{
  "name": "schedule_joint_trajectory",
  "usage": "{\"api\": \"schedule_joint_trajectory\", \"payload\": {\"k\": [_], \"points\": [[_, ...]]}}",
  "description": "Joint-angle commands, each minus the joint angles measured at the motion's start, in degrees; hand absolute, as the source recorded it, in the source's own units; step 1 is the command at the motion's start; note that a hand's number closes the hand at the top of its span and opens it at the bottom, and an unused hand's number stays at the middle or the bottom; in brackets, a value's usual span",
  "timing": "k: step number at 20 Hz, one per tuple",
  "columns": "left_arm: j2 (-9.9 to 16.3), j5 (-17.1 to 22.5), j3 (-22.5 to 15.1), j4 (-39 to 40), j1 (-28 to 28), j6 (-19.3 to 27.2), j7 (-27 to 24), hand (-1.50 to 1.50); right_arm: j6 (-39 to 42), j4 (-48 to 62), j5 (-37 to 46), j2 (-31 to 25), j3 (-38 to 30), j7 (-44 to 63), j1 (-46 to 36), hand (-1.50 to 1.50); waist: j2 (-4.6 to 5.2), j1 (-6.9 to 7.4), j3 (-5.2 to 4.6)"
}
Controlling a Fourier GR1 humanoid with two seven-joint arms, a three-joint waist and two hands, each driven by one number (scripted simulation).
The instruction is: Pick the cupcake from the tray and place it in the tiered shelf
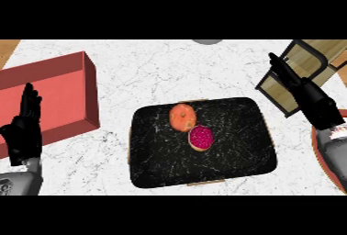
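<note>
A black tray [203, 170] is sitting at the centre of the white marble counter [149, 64]. Two round items are lying on the far-left part of the tray. The orange one [182, 117] is lying farther away and to the left. The one with the magenta top, the cupcake [200, 137], is lying nearer and to the right. The two items are touching or nearly touching; the view is not settling which.

The tiered shelf [308, 69], with a dark frame and tan wooden boards, is standing at the far right of the counter, well apart from the cupcake.

The right hand [308, 94] is showing at the right of the view, with fingers extended and pointing toward the far left, overlapping the shelf frame. It is released and grasping nothing.

The left hand [24, 124] is resting at the left edge, fingers straight and pointing away, released, in front of a red box [68, 87] with raised walls.

A reddish round rim [324, 156] is showing at the right edge, beneath the right forearm.
</note>
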Motion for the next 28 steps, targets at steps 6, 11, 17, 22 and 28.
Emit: {"api": "schedule_joint_trajectory", "payload": {"k": [6, 11, 17, 22, 28], "points": [[-2.55, -0.39, -12.21, -1.68, -6.0, -12.98, 0.94, 0.0, 11.87, 6.07, -14.98, 10.68, -0.2, 5.11, -11.85, -1.5, 0.39, 3.31, 0.18], [-4.28, 1.39, -13.15, -2.34, -3.15, -14.0, 2.49, 0.0, -8.85, 9.88, 8.15, 5.79, 1.07, -0.26, -6.25, 1.5, 0.39, 1.87, -0.01], [-5.65, -0.07, -15.11, -4.51, -2.54, -14.27, 4.32, 0.0, -13.75, 18.68, -1.43, 19.55, -7.1, -19.99, -0.01, -1.5, -0.07, 2.53, 0.26], [-6.26, 0.01, -13.44, -2.52, -3.66, -14.75, 4.28, 0.0, 5.79, 18.51, -8.43, 12.27, -8.64, -18.48, -2.87, -1.5, -0.37, 1.91, 0.14], [-6.22, -0.19, -12.81, -2.54, -4.1, -15.32, 4.81, 0.0, 11.02, 12.25, -1.74, 5.51, -1.47, -7.0, -8.57, -1.5, -0.65, 1.52, 0.03]]}}
